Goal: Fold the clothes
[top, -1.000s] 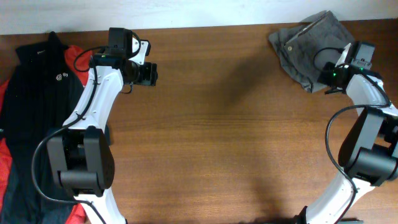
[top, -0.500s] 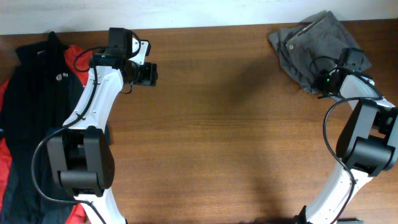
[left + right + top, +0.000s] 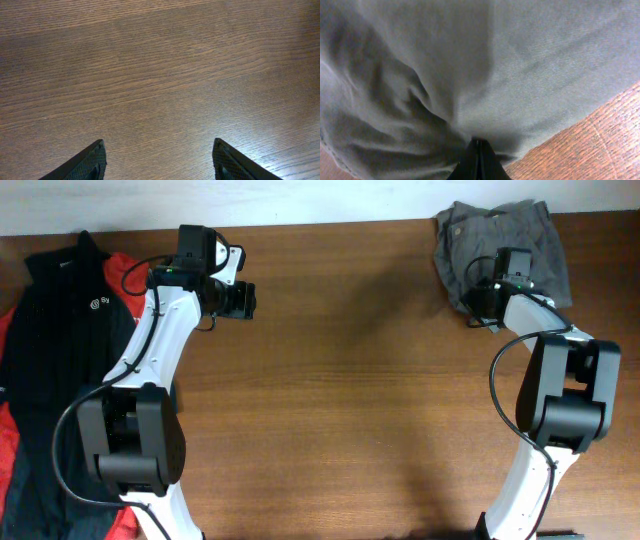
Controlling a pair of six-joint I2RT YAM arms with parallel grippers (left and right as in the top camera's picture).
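Shorts (image 3: 540, 240) bunch in the clamped right tool (image 3: 477, 145); left tool (image 3: 158, 145) stands apart. Next: probably let go of them and draw the right tool away.

Seen from overhead, the shorts (image 3: 520, 230) lie at 1 o'clock on the surface (image 3: 350, 400), against its far edge. The right hand (image 3: 478, 302) sits at the shorts' 7 o'clock edge, in contact with the cloth. The jacket (image 3: 60, 340) lies at 9 o'clock on top of a second garment (image 3: 118, 266). The left hand (image 3: 240, 300) hangs at 11 o'clock, just right of the jacket, above bare surface.
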